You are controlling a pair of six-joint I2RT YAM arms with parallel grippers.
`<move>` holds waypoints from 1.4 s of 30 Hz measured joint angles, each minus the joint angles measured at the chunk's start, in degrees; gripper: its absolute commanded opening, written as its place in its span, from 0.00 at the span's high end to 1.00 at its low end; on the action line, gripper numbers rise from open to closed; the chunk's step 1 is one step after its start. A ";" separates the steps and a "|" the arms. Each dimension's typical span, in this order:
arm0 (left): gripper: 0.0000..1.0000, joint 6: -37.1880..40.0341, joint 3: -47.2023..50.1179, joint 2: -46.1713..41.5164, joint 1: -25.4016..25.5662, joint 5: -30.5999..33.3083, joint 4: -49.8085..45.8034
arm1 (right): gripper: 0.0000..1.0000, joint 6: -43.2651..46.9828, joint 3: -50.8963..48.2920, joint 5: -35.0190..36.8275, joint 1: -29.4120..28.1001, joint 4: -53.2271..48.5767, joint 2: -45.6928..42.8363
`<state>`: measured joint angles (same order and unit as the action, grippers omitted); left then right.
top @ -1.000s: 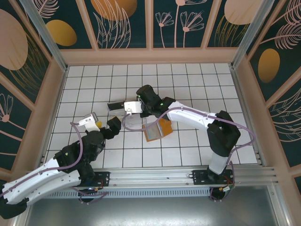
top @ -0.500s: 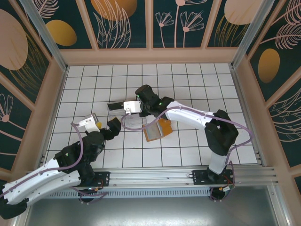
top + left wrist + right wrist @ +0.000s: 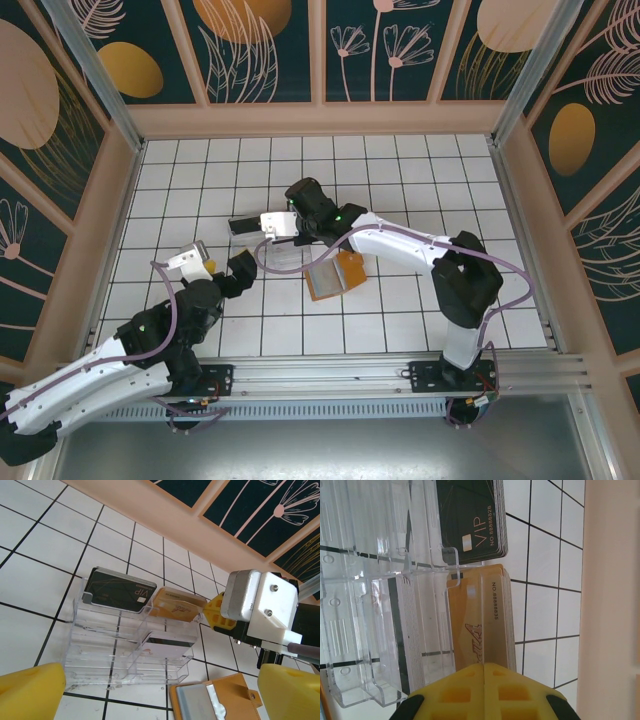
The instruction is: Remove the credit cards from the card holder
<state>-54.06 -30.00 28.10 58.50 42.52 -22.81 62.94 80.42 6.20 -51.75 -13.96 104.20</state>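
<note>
The card holder point(image 3: 336, 276) lies open on the tiles, orange-brown, with only empty grey plastic sleeves inside. My right gripper point(image 3: 265, 226) hangs over the back of the clear tray. Its yellow fingers point(image 3: 470, 690) are shut on a thin gold credit card point(image 3: 483, 625), seen edge-on against the gold stack point(image 3: 500, 615) in a back slot. My left gripper point(image 3: 214, 266) stands open with nothing between its fingers, left of the card holder. Its yellow fingertips point(image 3: 30, 692) frame the tray and the card holder point(image 3: 227, 692).
A clear plastic tray point(image 3: 100, 650) with stepped slots stands beside the card holder. It holds black VIP cards point(image 3: 117, 590), gold cards point(image 3: 177, 606) and a white card with a black stripe point(image 3: 167, 647). Peach walls point(image 3: 320, 120) enclose the white tiled floor.
My right gripper has crept a little to the left over the tray's back row. The left arm has barely moved.
</note>
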 measured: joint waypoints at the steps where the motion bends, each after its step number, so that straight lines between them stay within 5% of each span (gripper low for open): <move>1: 0.01 -0.02 0.02 0.00 0.00 0.00 -0.09 | 1.00 0.00 0.00 0.00 0.02 -0.02 0.07; 6: 0.01 -0.04 0.31 -0.39 0.00 0.00 -0.20 | 1.00 -0.24 0.26 0.00 0.02 -0.02 1.20; 10: 0.01 -0.11 0.83 -0.90 0.00 0.02 -0.44 | 0.85 -0.46 0.79 0.00 0.00 -0.02 2.12; 19: 0.01 -0.17 1.42 -1.84 0.00 0.00 -0.66 | 0.74 -1.77 0.90 0.94 0.07 0.15 2.60; 35: 0.01 -0.17 1.62 -2.14 0.00 -0.02 -0.66 | 0.70 -3.58 0.85 4.68 0.42 5.22 2.80; 42: 0.01 -0.09 1.73 -1.09 0.00 -0.98 0.20 | 0.71 -13.77 -1.95 4.22 1.44 6.54 -0.07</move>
<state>-54.15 -28.27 27.00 58.50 41.54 -22.61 49.17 78.48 10.41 -50.30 -7.42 104.14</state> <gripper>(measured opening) 0.985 0.298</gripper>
